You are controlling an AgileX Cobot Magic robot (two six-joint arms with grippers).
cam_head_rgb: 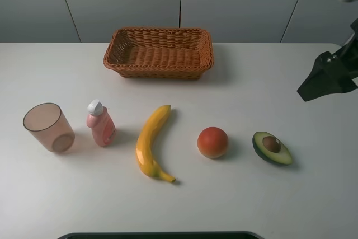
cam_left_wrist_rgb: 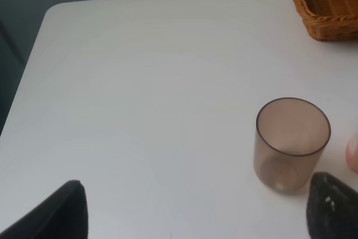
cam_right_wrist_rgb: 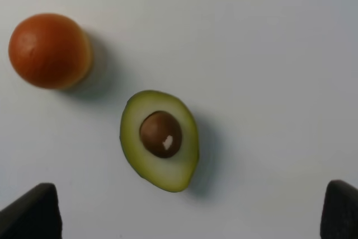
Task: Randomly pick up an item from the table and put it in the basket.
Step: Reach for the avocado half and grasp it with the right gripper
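The halved avocado [cam_head_rgb: 272, 148], dark-skinned with yellow-green flesh and a brown pit, lies cut face up on the white table [cam_head_rgb: 251, 99] at the front right. The right wrist view shows it [cam_right_wrist_rgb: 159, 139] below my right gripper [cam_right_wrist_rgb: 187, 216], which is open and empty and hangs above it. In the high view that gripper [cam_head_rgb: 320, 81] is at the right edge, above the table. The brown wicker basket [cam_head_rgb: 162, 72] stands empty at the back centre. My left gripper [cam_left_wrist_rgb: 196, 216] is open and empty above the table's left part.
An orange-red round fruit [cam_head_rgb: 212, 142] lies left of the avocado, also in the right wrist view [cam_right_wrist_rgb: 49, 50]. A yellow banana [cam_head_rgb: 150, 143], a pink bottle [cam_head_rgb: 100, 123] and a translucent cup [cam_head_rgb: 48, 127] line the front. The cup [cam_left_wrist_rgb: 291, 144] is near the left gripper.
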